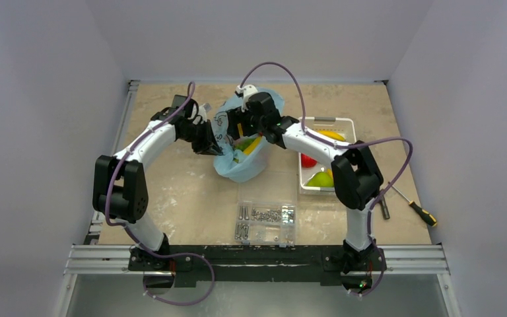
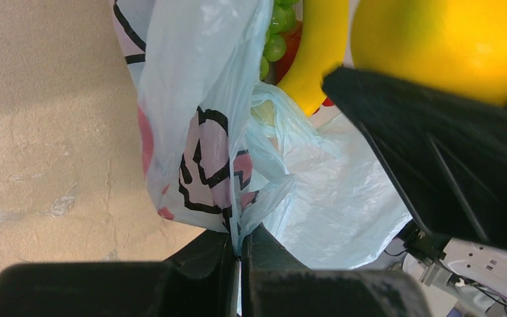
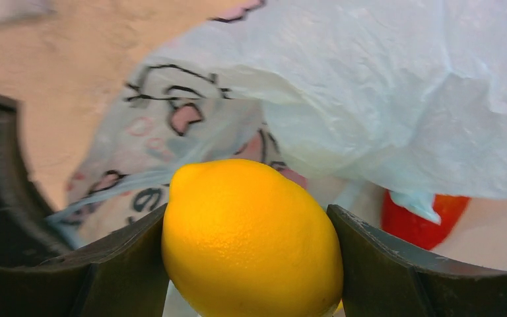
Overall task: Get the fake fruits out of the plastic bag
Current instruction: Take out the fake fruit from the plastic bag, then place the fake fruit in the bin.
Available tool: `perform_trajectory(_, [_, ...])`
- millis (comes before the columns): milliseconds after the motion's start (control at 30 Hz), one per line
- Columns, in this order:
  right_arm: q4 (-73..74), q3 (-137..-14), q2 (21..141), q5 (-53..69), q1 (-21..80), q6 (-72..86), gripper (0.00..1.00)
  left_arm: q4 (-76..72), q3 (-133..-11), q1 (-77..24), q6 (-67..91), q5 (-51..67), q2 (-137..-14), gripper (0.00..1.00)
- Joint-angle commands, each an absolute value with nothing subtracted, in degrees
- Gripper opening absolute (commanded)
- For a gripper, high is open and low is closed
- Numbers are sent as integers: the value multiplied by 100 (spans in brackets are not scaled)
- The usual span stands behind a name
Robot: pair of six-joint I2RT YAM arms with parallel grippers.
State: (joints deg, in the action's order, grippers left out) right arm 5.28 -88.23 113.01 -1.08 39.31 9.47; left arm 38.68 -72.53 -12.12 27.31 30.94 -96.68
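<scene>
Holding a lemon in the right gripper: jaws spread wide, clamped across its short waist, pointed end angled out past the fingertips. Just beyond the fingers the plastic bag wraps around; a red fruit sits beside one finger, half under film. Across the mouth, the left gripper is pinched flat on bag film. My read: lift straight out; the white basket lies back toward this arm's base.
</scene>
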Motion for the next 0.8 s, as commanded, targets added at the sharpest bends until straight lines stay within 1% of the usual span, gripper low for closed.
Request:
perform_trajectory(0, [248, -8937, 10824, 1079, 3926, 1480, 0, 3786, -7400, -1231, 2691, 3191, -9672, 0])
perform_trajectory(133, [270, -9133, 10686, 1783, 3896, 1900, 0, 3792, -7400, -1230, 2687, 3188, -9659, 0])
perform_trajectory(233, [219, -9057, 10408, 2151, 3799, 2188, 0, 3793, -7400, -1230, 2678, 3187, -9655, 0])
perform_trajectory(367, [171, -8533, 9750, 2147, 3557, 2394, 0, 3794, -7400, -1231, 2683, 3197, -9644, 0])
perform_trajectory(467, [46, -7820, 9136, 2154, 3138, 2627, 0, 3791, -7400, -1230, 2689, 3200, -9646, 0])
perform_trajectory(600, [149, -6779, 8271, 1558, 2577, 2586, 0, 3786, -7409, -1230, 2698, 3218, -9659, 0])
perform_trajectory(767, [439, -5870, 7510, -212, 1990, 2679, 0, 3786, -7401, -1231, 2697, 3213, -9650, 0])
